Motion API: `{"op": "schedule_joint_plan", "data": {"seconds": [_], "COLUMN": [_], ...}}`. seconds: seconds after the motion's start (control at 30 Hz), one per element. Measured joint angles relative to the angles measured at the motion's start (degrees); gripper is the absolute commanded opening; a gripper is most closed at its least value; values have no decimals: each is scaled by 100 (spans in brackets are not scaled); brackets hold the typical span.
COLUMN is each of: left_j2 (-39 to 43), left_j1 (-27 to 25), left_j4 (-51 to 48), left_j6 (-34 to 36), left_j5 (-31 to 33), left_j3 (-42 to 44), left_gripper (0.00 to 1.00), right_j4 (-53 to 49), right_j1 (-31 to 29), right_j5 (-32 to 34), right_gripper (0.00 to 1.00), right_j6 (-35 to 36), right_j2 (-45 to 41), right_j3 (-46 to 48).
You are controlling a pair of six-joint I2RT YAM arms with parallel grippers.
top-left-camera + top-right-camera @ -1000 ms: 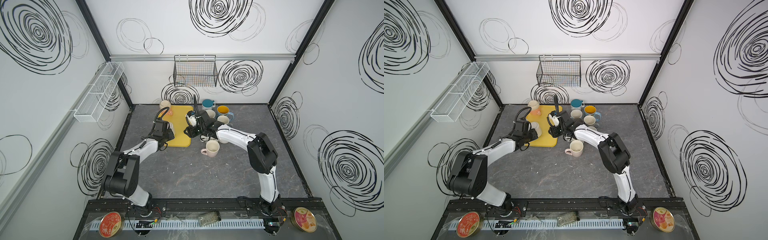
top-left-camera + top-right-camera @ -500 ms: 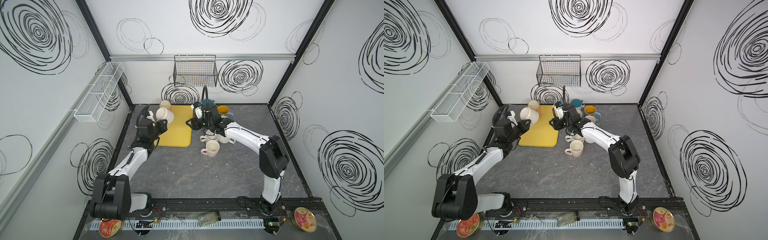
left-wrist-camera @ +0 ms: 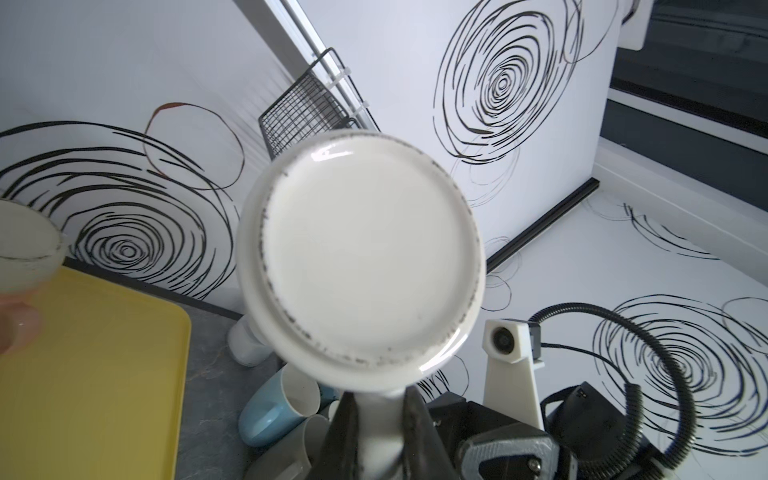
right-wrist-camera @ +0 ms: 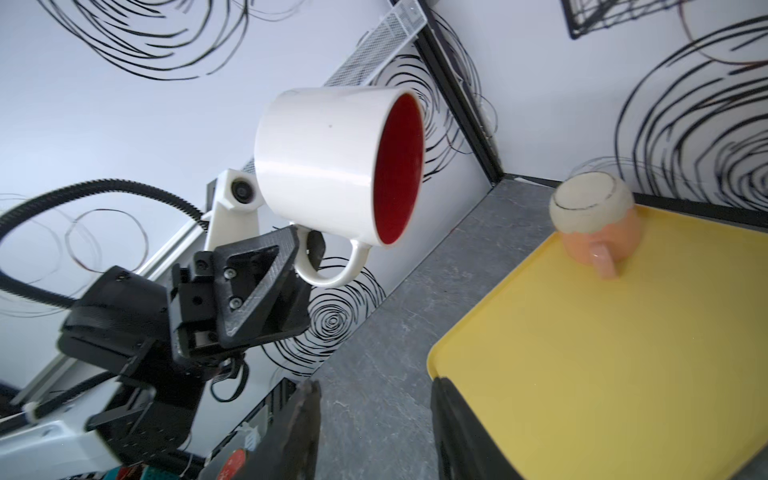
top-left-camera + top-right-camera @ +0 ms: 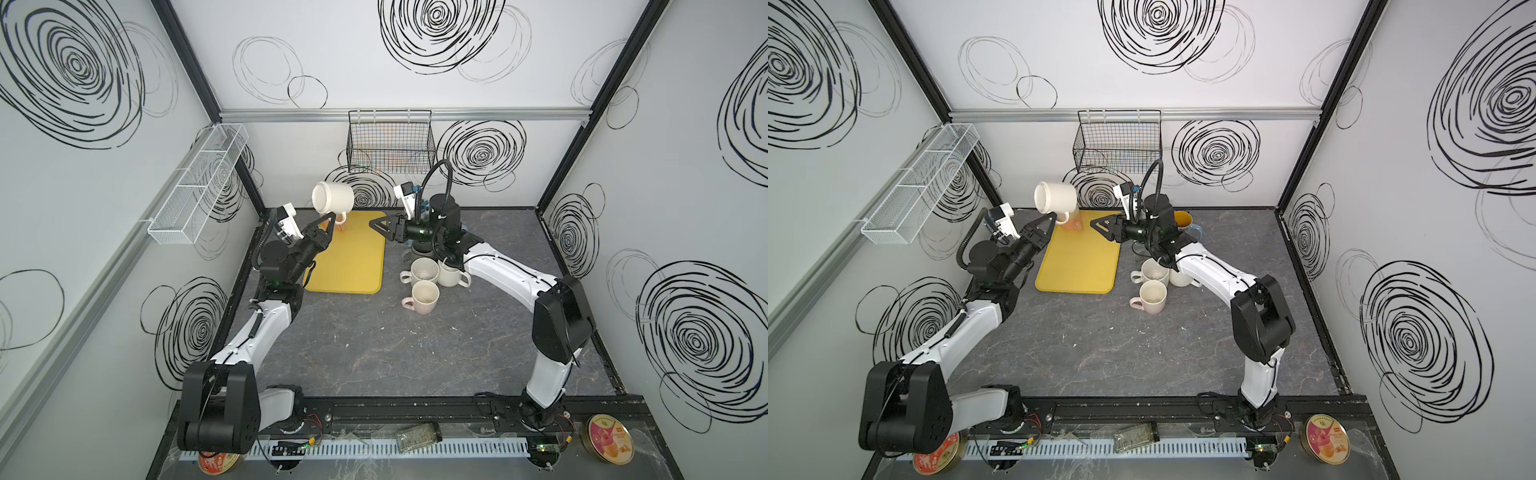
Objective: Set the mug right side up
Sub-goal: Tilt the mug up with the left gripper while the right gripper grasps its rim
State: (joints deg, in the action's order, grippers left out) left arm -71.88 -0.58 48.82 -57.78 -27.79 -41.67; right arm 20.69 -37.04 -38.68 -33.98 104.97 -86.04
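Observation:
A white mug [image 5: 332, 197] with a red inside hangs in the air over the back left corner of the yellow tray [image 5: 349, 257]. It lies on its side with the handle pointing down. My left gripper [image 5: 328, 218] is shut on that handle. In the left wrist view the mug's flat base [image 3: 361, 257] fills the middle and my left gripper [image 3: 380, 399] clamps the handle. The right wrist view shows the mug [image 4: 324, 162] with its red mouth toward the camera. My right gripper [image 5: 376, 224] is open and holds nothing, a short way right of the mug, with nothing between its fingers [image 4: 307, 399].
An upside-down peach mug [image 4: 594, 224] stands on the tray's back corner. Several upright mugs [image 5: 424, 270] cluster on the grey table right of the tray, under my right arm. A wire basket [image 5: 390, 141] hangs on the back wall.
My left gripper has lifted the white mug off the tray, straight up, tipping it onto its side. My right gripper has risen as well.

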Motion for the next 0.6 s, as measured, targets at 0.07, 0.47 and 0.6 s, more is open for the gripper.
{"op": "schedule_joint_plan", "data": {"seconds": [0.07, 0.47, 0.6], "left_j2": [2, 22, 22], "left_j1": [0, -184, -332], "left_j4": [254, 1169, 1259], "left_j6": [-155, -739, -780], "left_j5": [-74, -219, -221], "left_j3": [0, 20, 20], "left_gripper": [0, 0, 0], "right_j4": [304, 1554, 1770], "right_j1": [-2, -221, -280], "right_j5": [-208, -918, -975], "right_gripper": [50, 52, 53], "right_j6": [-249, -1617, -1893], "right_j2": [0, 516, 647], "right_j3": [0, -289, -455]}}
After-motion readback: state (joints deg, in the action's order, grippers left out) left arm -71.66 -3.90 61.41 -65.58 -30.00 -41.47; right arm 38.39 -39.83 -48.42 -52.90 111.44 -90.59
